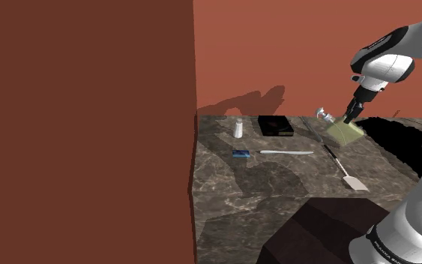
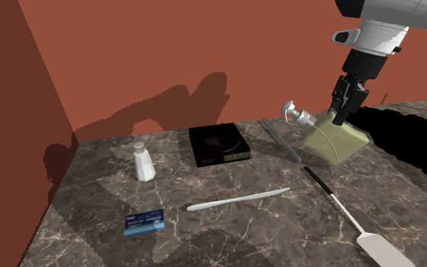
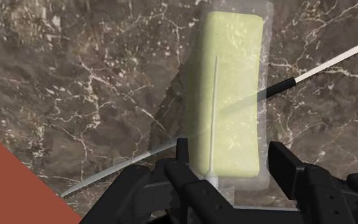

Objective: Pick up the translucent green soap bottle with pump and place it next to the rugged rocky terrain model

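Hand (image 2: 342,115) is clamped on the green soap bottle (image 2: 339,140) by its body, frame's upper right. Bottle is tilted, apparently off the table (image 2: 227,237). Pick looks done imo; carry & placing left.

The arm (image 1: 387,66) was glossy white with rounded shells, dark grey bands at its joints, small pale lettering on one band, and a blocky, all-black two-finger gripper (image 2: 341,115).

Marble counter (image 2: 90,199) bears shaker (image 2: 145,163), black scale (image 2: 219,144), blue card (image 2: 144,222), knife (image 2: 238,199), spatula (image 2: 356,220).
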Controlling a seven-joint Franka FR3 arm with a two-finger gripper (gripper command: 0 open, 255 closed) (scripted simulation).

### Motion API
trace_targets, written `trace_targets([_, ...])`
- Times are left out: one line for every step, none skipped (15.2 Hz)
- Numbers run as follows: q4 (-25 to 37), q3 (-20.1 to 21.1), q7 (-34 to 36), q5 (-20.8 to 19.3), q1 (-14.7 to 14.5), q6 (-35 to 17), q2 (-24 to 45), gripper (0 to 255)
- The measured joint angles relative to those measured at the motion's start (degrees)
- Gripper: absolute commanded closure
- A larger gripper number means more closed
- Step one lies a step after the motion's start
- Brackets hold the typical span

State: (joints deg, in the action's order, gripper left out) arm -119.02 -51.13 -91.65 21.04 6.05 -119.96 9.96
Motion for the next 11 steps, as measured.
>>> trace_targets([-0.5, 0.2, -0.4, 0.5, 0.0, -0.7, 0.3, 255])
trace_targets([-0.7, 0.4, -0.7, 1.2, 0.1, -1.4, 0.7, 255])
trace_targets([-0.7, 0.7, -1.3, 1.9, 0.3, -1.8, 1.4, 255])
trace_targets([-1.0, 0.9, -1.6, 2.4, 0.4, -2.3, 1.8, 255])
trace_targets([-0.9, 1.1, -2.3, 3.1, 0.8, -2.5, 2.5, 255])
trace_targets([-1.2, 1.3, -2.7, 3.7, 0.9, -3.1, 3.1, 255])
trace_targets([-1.3, 1.4, -2.8, 3.9, 0.9, -3.3, 3.2, 255])
trace_targets([-1.1, 1.5, -3.0, 4.1, 1.1, -3.3, 3.4, 255])
trace_targets([-1.3, 1.5, -3.0, 4.1, 1.1, -3.4, 3.4, 255])
trace_targets([-1.4, 1.5, -3.1, 4.1, 1.1, -3.5, 3.4, 255])
trace_targets([-1.4, 1.4, -3.2, 4.1, 1.1, -3.5, 3.4, 255])
